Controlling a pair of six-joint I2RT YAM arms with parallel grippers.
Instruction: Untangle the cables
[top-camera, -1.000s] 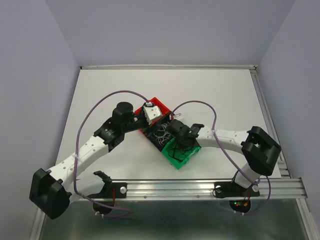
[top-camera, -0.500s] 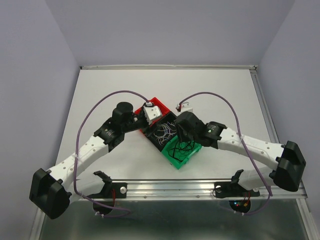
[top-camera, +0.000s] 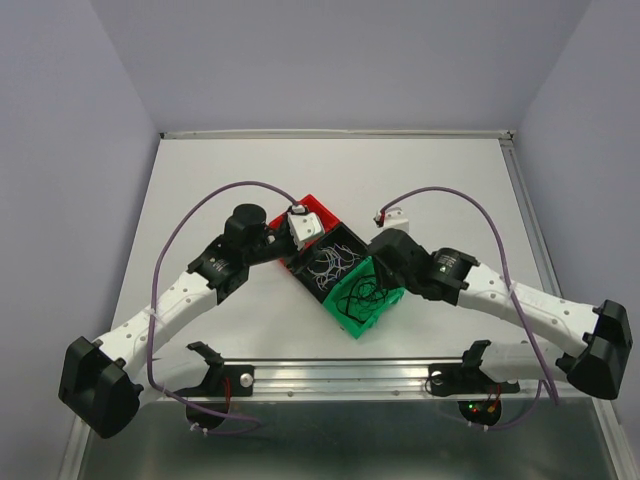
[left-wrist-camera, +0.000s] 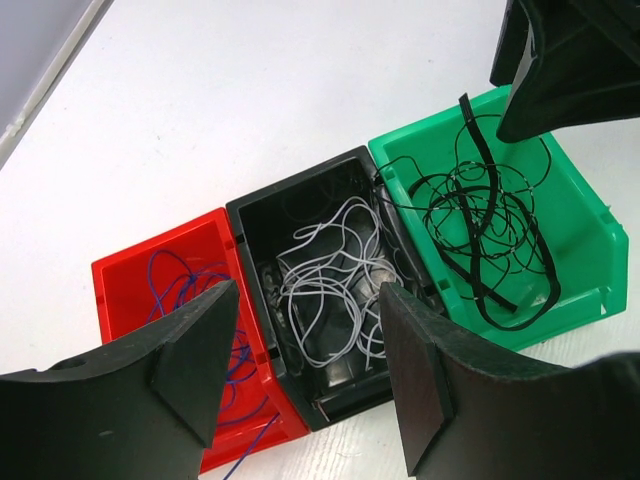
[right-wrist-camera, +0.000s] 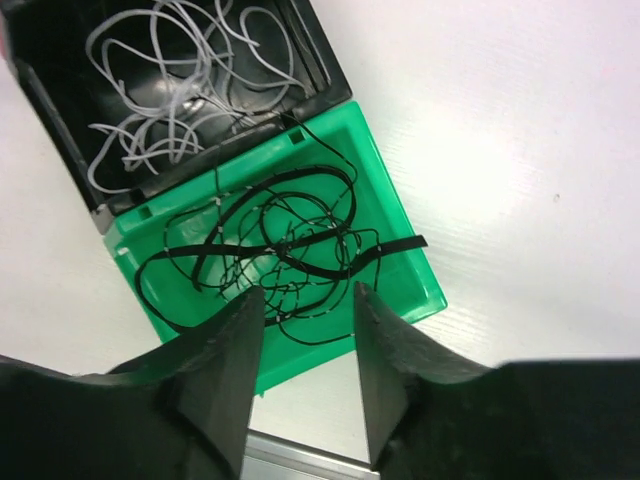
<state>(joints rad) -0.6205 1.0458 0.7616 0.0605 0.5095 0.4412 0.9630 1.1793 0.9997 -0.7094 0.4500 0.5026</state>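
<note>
Right hand (right-wrist-camera: 307, 300) has just let go and risen above the green bin, jaws apart and empty. The black cable (right-wrist-camera: 280, 250) now lies loose in the green bin (right-wrist-camera: 410, 275), mid-surface. Left hand (left-wrist-camera: 305, 310) hovers open above the white cable (left-wrist-camera: 330, 290) in the black bin (left-wrist-camera: 300, 195) and the blue-purple cable (left-wrist-camera: 175, 275) in the red bin (left-wrist-camera: 120, 290); sorting looks about finished.

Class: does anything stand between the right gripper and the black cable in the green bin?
Nothing visible does. The right gripper hangs open over the black cable, which lies loose in the open-topped green bin.
</note>
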